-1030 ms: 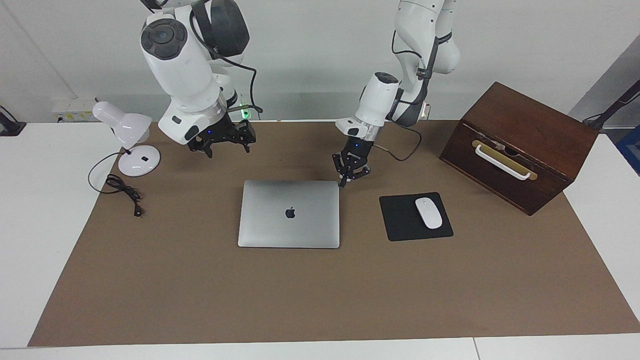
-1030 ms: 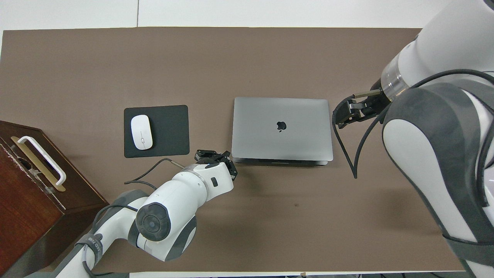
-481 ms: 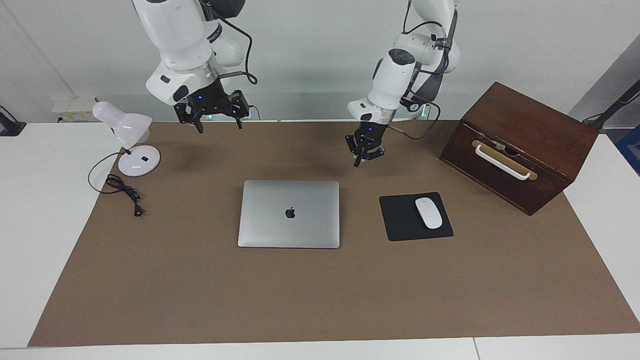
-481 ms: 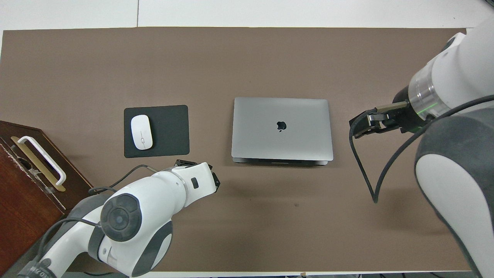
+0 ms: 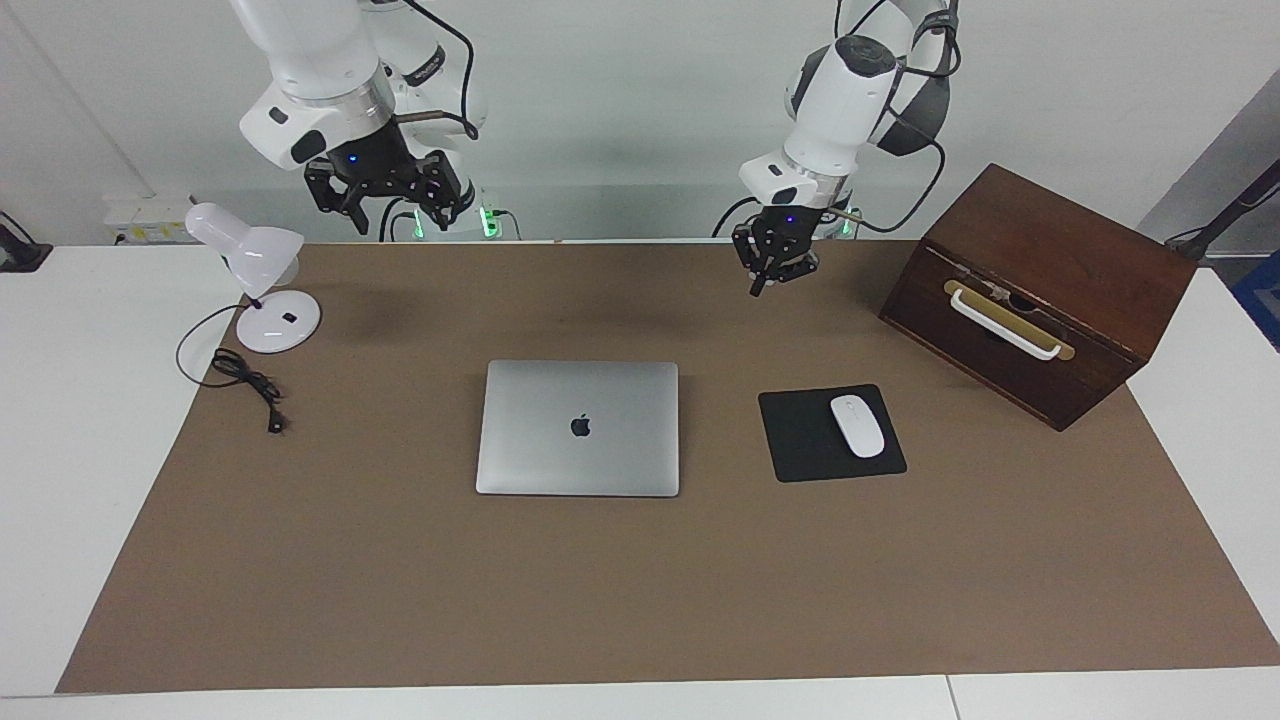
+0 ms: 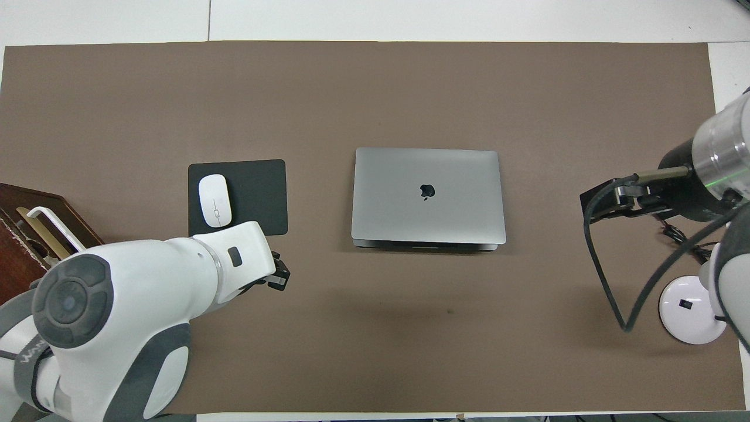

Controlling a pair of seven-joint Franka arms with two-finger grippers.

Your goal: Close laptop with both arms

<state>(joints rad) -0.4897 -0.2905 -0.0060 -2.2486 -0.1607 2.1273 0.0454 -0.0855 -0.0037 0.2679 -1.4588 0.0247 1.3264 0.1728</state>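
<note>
— Both grippers hang empty: my right gripper [image 5: 387,200] spread over the mat's edge by the desk lamp [image 5: 262,282], my left gripper [image 5: 776,262], fingers unreadable, near the mouse pad.

— And the laptop [image 5: 578,428]?

— Mid-mat, lid flat. I judge closing done; next just park the arms.

I count one laptop [image 5: 578,428], lid down. One mouse [image 5: 857,426] on one mouse pad [image 5: 800,445]. One wooden box [image 5: 1040,290] with one handle [image 5: 1003,325]. One desk lamp [image 5: 255,280] with one cord [image 5: 240,375]. One brown mat [image 5: 640,600]. My two arms carry two grippers: left gripper [image 5: 775,262], right gripper [image 5: 385,195].
</note>
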